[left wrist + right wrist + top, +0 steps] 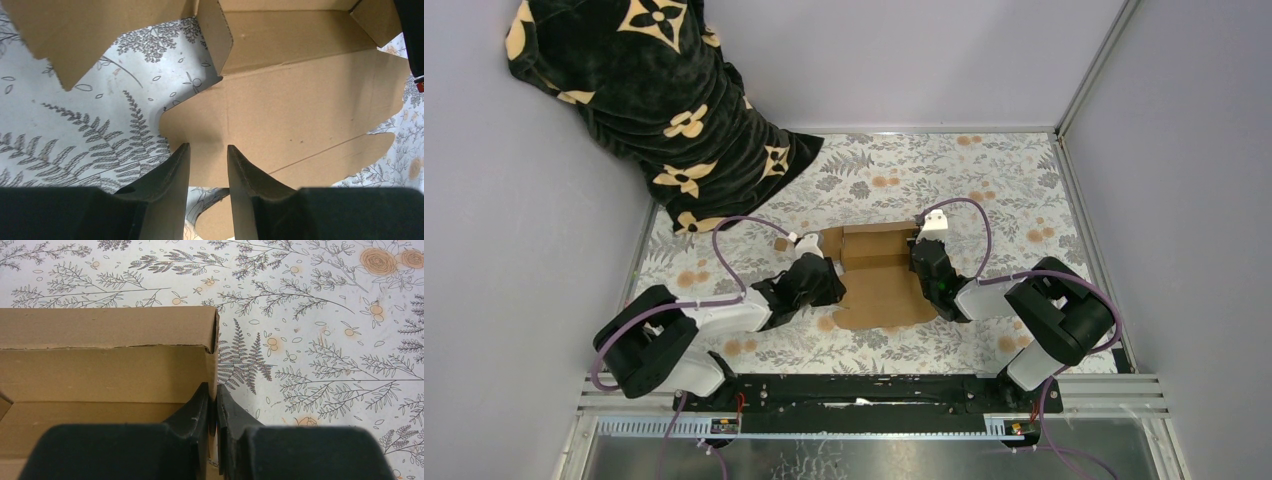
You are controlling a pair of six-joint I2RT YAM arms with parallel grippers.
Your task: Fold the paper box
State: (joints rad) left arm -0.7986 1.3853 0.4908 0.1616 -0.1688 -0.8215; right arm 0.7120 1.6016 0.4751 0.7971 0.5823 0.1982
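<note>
The paper box [876, 272] is plain brown cardboard, partly folded, in the middle of the table: walls stand at its far part and a wide flap lies flat toward me. My left gripper [816, 268] is at the box's left side. In the left wrist view it [208, 150] is open, its fingertips over the edge of the flat flap [280, 120]. My right gripper [921, 252] is at the box's right end. In the right wrist view it [215, 390] is shut on the upright right wall [212, 347] of the box.
A black blanket with tan flower marks [644, 90] lies at the back left, draped over the wall and table. The floral tablecloth [984, 180] is bordered by grey walls and a metal rail [1084, 230] on the right.
</note>
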